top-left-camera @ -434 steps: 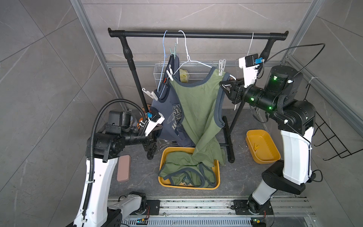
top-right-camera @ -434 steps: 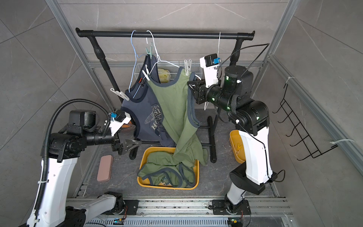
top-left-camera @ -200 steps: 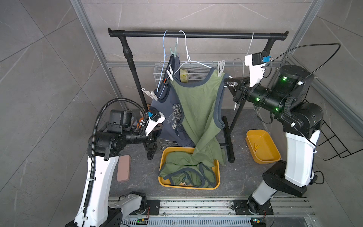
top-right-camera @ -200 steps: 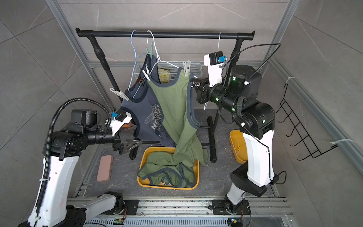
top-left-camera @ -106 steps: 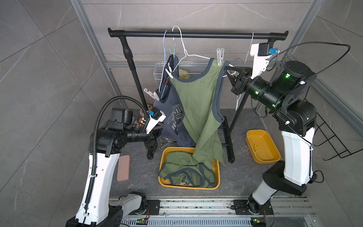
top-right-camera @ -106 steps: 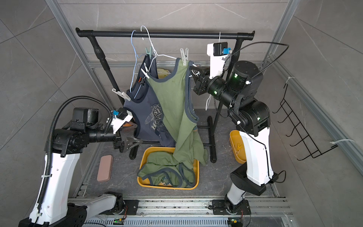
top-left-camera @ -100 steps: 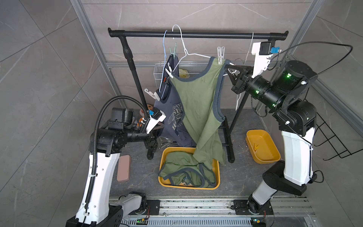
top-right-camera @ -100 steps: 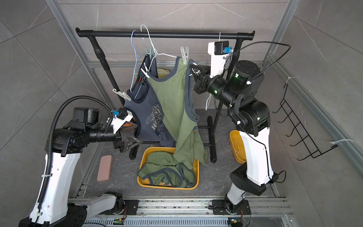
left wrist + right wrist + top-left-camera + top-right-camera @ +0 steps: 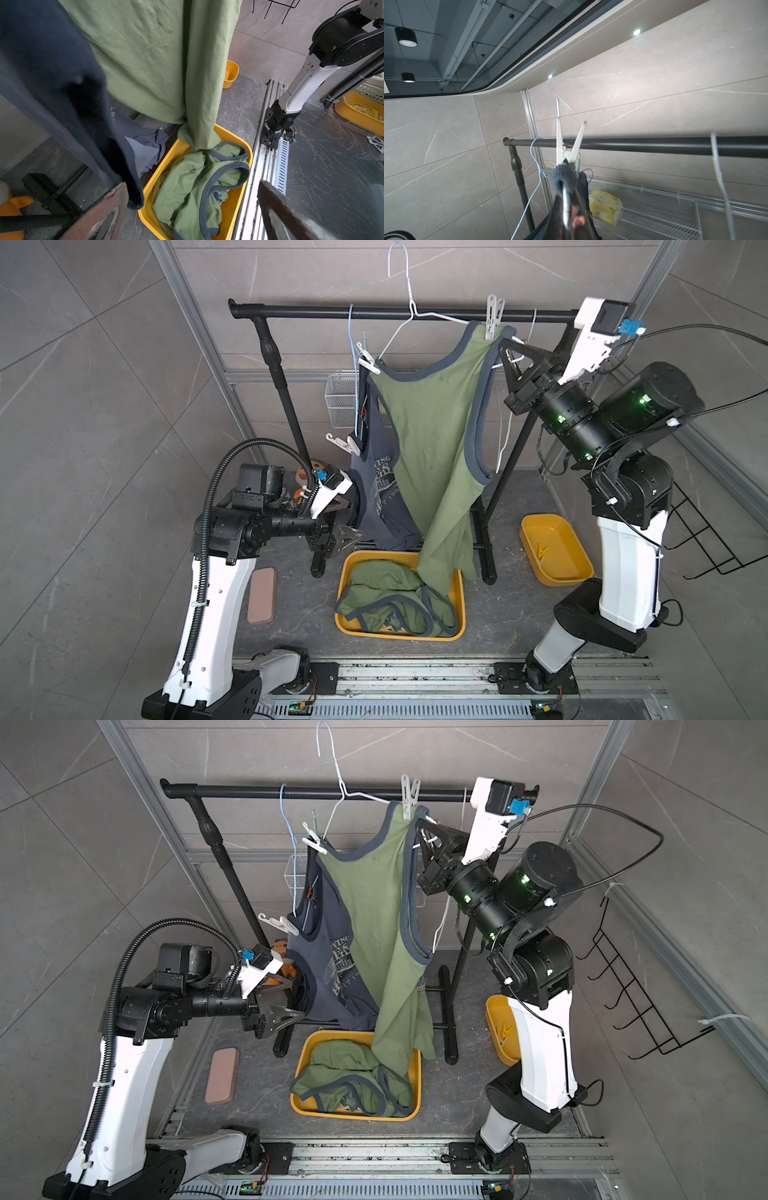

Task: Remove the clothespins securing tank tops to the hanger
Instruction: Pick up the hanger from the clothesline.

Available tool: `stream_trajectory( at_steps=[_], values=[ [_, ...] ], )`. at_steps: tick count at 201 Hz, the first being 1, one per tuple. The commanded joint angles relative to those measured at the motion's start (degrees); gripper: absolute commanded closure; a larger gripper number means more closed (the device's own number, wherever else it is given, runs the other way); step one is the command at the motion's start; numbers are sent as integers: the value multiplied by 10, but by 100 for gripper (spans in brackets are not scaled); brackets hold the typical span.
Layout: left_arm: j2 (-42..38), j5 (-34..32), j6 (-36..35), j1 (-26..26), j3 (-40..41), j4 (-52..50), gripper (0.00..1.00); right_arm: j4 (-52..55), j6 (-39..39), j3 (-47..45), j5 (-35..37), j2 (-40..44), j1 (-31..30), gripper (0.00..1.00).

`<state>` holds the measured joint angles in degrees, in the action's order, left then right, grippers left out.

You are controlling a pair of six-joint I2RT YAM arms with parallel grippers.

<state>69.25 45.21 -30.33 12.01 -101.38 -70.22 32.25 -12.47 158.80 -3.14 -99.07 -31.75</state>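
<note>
An olive tank top (image 9: 432,427) hangs on a white hanger (image 9: 409,302) whose hook is above the rail. White clothespins (image 9: 493,317) (image 9: 368,360) pin its two straps. My right gripper (image 9: 505,346) is shut on the hanger's right end, just below the nearer clothespin (image 9: 569,145). Behind it a navy tank top (image 9: 380,489) hangs on a blue hanger (image 9: 353,335), with a white clothespin (image 9: 343,443) at its side. My left gripper (image 9: 349,531) stands open beside the navy hem, with nothing between its fingers (image 9: 104,212). Another olive tank top (image 9: 390,601) lies in the yellow bin (image 9: 459,605).
A black clothes rail (image 9: 311,314) spans the back on two legs with feet beside the bin. A small yellow tray (image 9: 555,549) holds a yellow clothespin (image 9: 540,549). A wire basket (image 9: 338,402), a pink block (image 9: 262,589) and a black wall rack (image 9: 706,539) are also here.
My right gripper has risen with the white hanger, lifting its hook off the rail and pulling the olive top upward. The left arm has barely moved.
</note>
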Motion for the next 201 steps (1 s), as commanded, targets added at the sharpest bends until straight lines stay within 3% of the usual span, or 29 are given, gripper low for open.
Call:
stream_trajectory(
  at_steps=[1, 79, 201],
  values=[
    [-3, 18, 8, 3, -18, 3, 0, -61, -13, 17, 7, 12, 0, 100],
    [-7, 23, 8, 3, -15, 3, 0, 1, 2, -23, -19, 78, 0, 100],
    [-24, 12, -7, 3, -11, -5, 0, 44, -22, 7, -73, 118, 0, 100]
  ],
)
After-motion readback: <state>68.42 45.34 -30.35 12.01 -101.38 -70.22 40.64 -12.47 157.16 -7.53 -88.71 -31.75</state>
